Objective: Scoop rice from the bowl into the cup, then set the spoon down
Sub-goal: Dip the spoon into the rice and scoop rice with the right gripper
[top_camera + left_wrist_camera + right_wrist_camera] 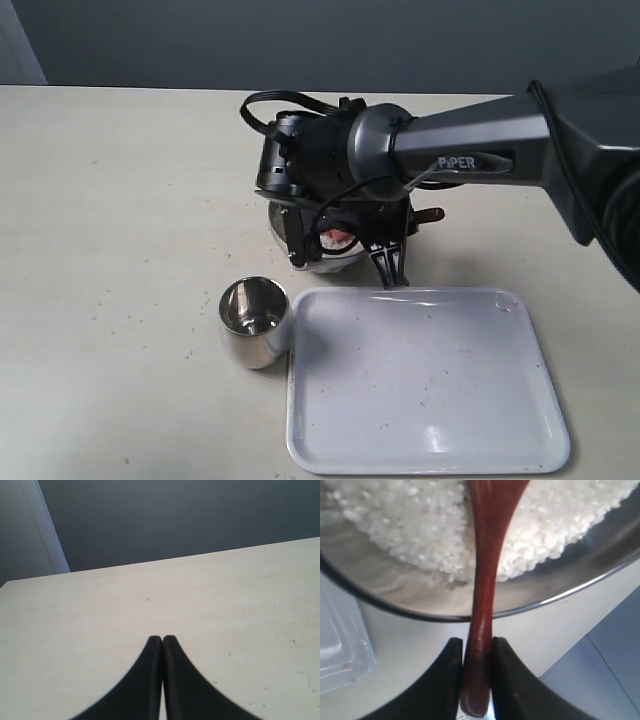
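Note:
In the right wrist view my right gripper point(477, 642) is shut on the thin handle of the dark reddish-brown wooden spoon point(487, 555). The spoon's oval end reaches into the white rice point(420, 525) heaped in the steel bowl point(395, 595). In the exterior view the right arm covers most of the bowl point(335, 263), and the right gripper point(388, 268) hangs at its right side. The small steel cup point(253, 320) stands upright in front of the bowl, to the left. My left gripper point(162, 639) is shut on nothing above bare table.
A white rectangular tray point(420, 400) lies right of the cup, its far edge just under the right gripper's fingers. Its corner point(340, 645) shows in the right wrist view. The pale table point(120, 200) stretches to the left and back.

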